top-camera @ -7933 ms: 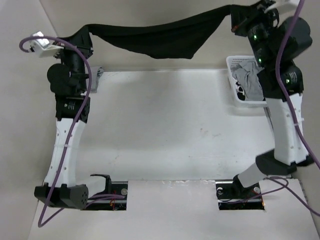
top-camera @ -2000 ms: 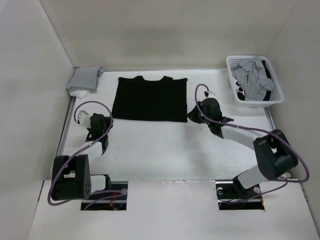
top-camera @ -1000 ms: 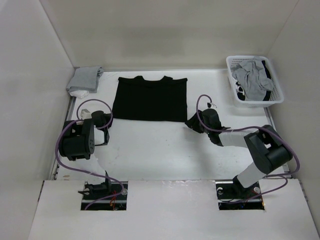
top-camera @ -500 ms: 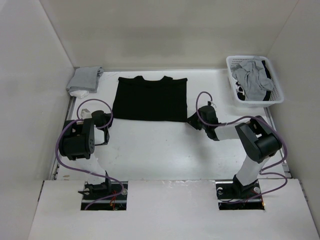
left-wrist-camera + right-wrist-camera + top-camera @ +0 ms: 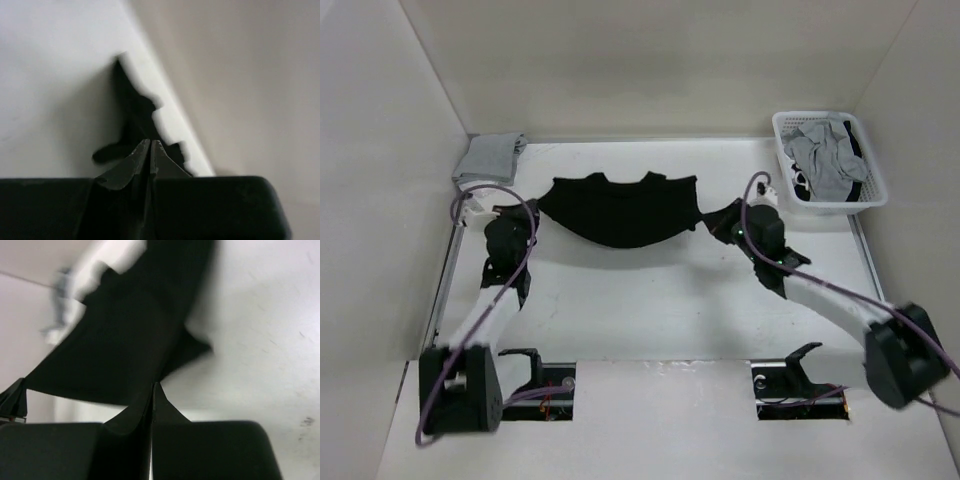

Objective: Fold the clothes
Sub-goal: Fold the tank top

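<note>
The clothes (image 5: 620,212), a black tank top, hang over the far half of the table, stretched between both arms, and their middle sags in a curve. The neck edge points to the back wall. My left gripper (image 5: 517,213) is shut on the left corner. In the left wrist view the jaws (image 5: 150,142) are pressed together and black fabric (image 5: 131,112) runs out from the tips. My right gripper (image 5: 728,222) is shut on the right corner. In the right wrist view the shut tips (image 5: 153,385) pinch the cloth (image 5: 125,340), which fans out to the left.
A white basket (image 5: 832,206) with light grey garments (image 5: 825,155) stands at the back right. A small grey-and-white cloth stack (image 5: 488,158) lies in the back left corner. Walls close in the table at the back and on both sides.
The tank top lay flat on the table before. The right gripper has shut on its corner. Both arms have lifted the corners up and outward, so the cloth now hangs between them.
</note>
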